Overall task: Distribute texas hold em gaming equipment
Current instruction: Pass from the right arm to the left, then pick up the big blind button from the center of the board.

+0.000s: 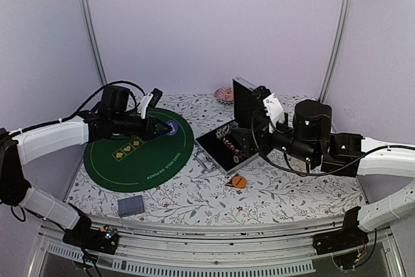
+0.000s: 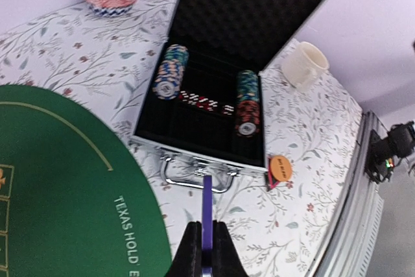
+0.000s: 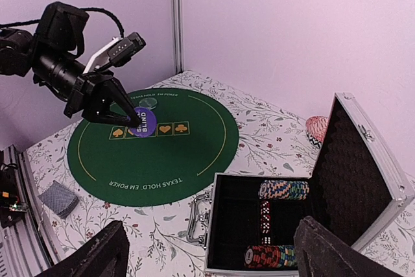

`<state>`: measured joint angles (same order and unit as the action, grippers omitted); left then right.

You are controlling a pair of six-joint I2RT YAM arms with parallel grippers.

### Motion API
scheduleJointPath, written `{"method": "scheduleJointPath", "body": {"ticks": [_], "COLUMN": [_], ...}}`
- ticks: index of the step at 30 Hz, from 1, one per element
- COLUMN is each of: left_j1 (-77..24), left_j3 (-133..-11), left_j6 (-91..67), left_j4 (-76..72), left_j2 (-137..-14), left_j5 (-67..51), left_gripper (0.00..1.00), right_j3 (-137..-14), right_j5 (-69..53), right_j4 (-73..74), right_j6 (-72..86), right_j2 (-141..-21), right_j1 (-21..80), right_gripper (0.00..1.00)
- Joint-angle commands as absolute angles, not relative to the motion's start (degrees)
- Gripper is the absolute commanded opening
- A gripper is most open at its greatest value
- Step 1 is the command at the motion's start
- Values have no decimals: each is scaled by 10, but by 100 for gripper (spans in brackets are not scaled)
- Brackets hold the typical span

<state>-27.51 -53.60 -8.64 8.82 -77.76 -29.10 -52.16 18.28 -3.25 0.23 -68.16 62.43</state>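
Top view first: the left gripper (image 1: 166,128) hangs over the far side of the green mat (image 1: 130,160), pinching a purple blind button (image 1: 172,128). The right arm (image 1: 311,135) reaches to the open silver case (image 1: 244,100); its tip blurs into the dark lining, so I can't read those jaws from here. An orange button (image 1: 239,181) lies on the cloth just in front of the case. The card deck (image 1: 130,205) sits near the front edge beside the mat.

Left wrist now: the fingers (image 2: 191,251) are pressed onto that purple button, seen edge-on. Poker chips (image 2: 170,72) lie in two rolls inside the case, with a cream mug (image 2: 305,64) beside the lid.

Right wrist: the right gripper (image 3: 211,238) is spread wide with nothing between its fingers, above the case's front edge. Across the table the purple disc shows the word "BLIND".
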Motion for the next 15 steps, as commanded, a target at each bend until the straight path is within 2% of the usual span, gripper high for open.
{"method": "scheduleJointPath", "body": {"ticks": [1, 7, 15], "left_j1": [-232, -200, -180], "left_j3": [-546, -546, -559], "left_j6": [-97, -99, -96], "left_j4": [97, 100, 115], "left_j2": [-807, -852, -896], "left_j5": [-251, -236, -229], "left_gripper": [0, 0, 0], "right_j3": [-475, -430, -415], "right_j5": [131, 129, 111], "right_j4": [-49, -32, 7], "right_j6": [63, 81, 109], "right_j2": [-614, -554, -551], "right_j1": [594, 558, 527], "right_gripper": [91, 96, 97]}}
